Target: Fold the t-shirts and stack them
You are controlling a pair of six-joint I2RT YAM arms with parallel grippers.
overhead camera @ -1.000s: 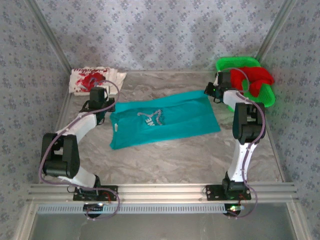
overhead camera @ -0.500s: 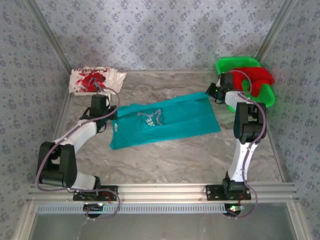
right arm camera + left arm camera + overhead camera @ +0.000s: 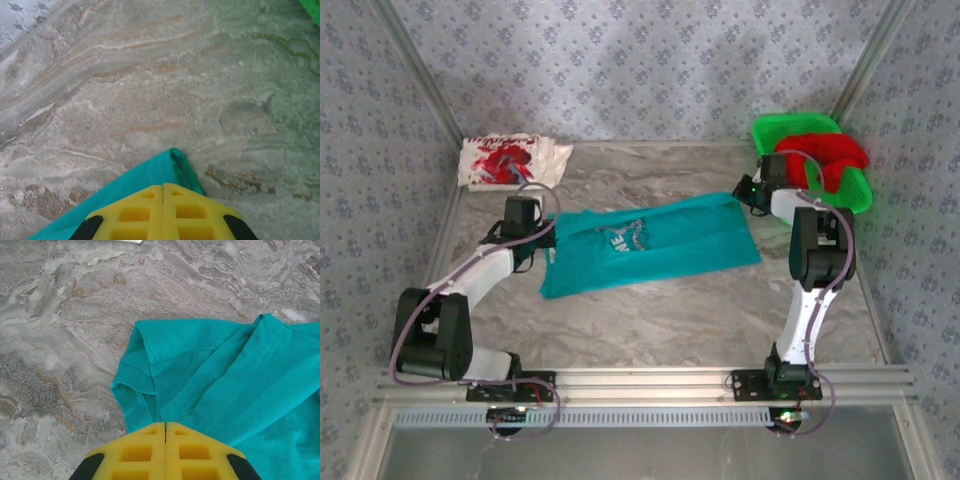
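Teal t-shirt (image 3: 650, 245) lies spread mid-table (image 3: 660, 325), and my grippers are at both its ends. My left gripper (image 3: 165, 426) is shut above the sleeve end. My right gripper (image 3: 163, 189) is closed, apparently pinching the opposite corner, where the cloth vanishes under it. Held at both ends, it can be drawn flat for folding. The white t-shirt (image 3: 510, 160) waits far left, and the red t-shirt (image 3: 835, 155) sits in the green basket (image 3: 790, 125).
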